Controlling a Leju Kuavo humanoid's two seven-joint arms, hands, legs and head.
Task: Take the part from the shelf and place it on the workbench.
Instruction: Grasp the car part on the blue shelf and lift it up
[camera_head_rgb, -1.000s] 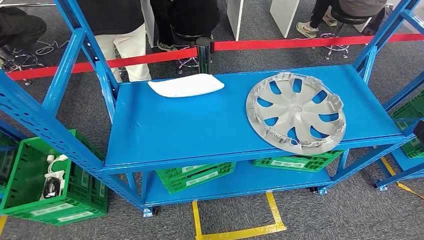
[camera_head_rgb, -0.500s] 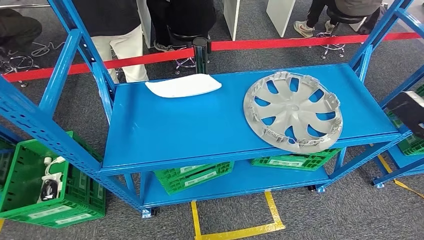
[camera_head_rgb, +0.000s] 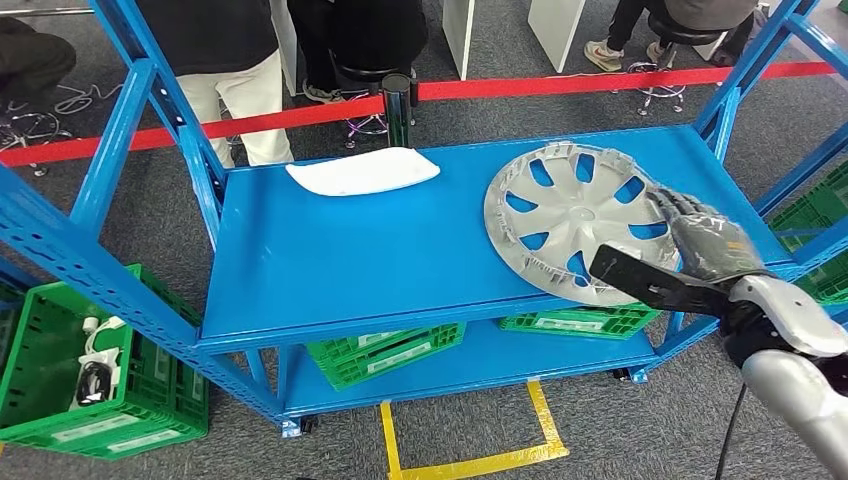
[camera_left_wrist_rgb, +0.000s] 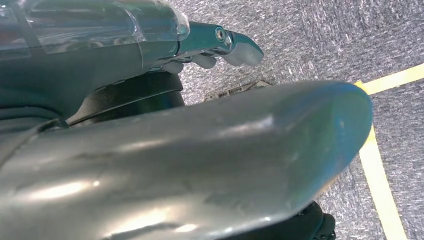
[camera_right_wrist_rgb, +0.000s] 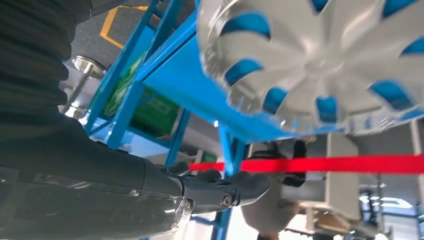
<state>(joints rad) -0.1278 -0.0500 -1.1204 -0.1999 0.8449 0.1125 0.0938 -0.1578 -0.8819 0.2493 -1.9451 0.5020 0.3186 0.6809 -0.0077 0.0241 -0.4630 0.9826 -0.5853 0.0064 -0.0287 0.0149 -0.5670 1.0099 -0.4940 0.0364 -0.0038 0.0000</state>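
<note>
1. Now the silver wheel cover (camera_head_rgb: 585, 222) lies flat on the blue shelf (camera_head_rgb: 380, 250), at its right end.
2. Over the cover's right edge hovers the right hand (camera_head_rgb: 705, 240), fingers extended, holding nothing.
3. Beside the shelf's far left edge lies a white panel (camera_head_rgb: 362, 171).
4. Left hand (camera_left_wrist_rgb: 220, 45): fingers extended, holding nothing.

On the blue shelf (camera_head_rgb: 400, 250), a grey wheel cover (camera_head_rgb: 570, 220) lies flat at the right. The right hand (camera_head_rgb: 705, 240) hovers over its near-right rim, fingers extended, holding nothing.

Silver hubcap (camera_head_rgb: 585, 222), seemingly flat on shelf (camera_head_rgb: 350, 250)
</note>
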